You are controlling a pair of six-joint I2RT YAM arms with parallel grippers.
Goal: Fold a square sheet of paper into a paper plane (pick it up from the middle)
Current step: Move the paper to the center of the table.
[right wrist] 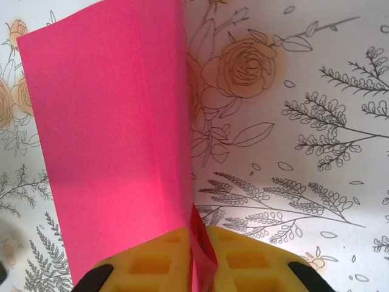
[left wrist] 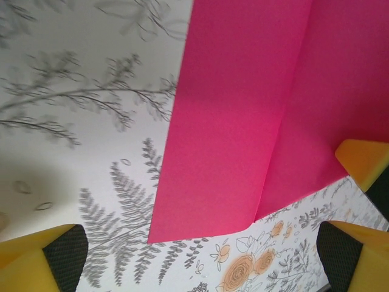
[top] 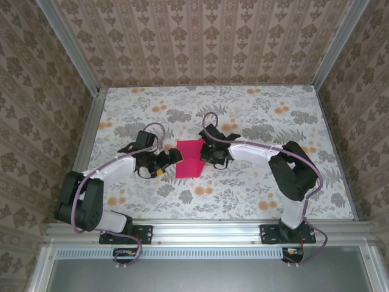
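Flowered cloth in grey and orange is covering the tabletop (top: 255, 194), and patterned wallpaper is rising behind it on three sides. We are seeing the square sheet of paper (top: 189, 158) lying near the middle of the tabletop, a little toward its left edge, between the two arms.

From the right wrist we are watching the right end effector (right wrist: 194, 243) pinching the paper (right wrist: 103, 152). Its yellow fingers (right wrist: 152, 261) are pressing together on a thin raised edge of the sheet. A straight crease is running away from that grip, and the wide panel beside it is lying flat on the cloth. In the overhead view this end effector (top: 206, 153) is sitting at the sheet's right edge.

The left end effector (top: 173, 159) is hovering at the sheet's left edge. From the left wrist we are seeing it (left wrist: 200, 213) standing spread apart, with both yellow fingers over bare cloth, gripping nothing. A crease is also showing there, dividing the sheet into two panels.
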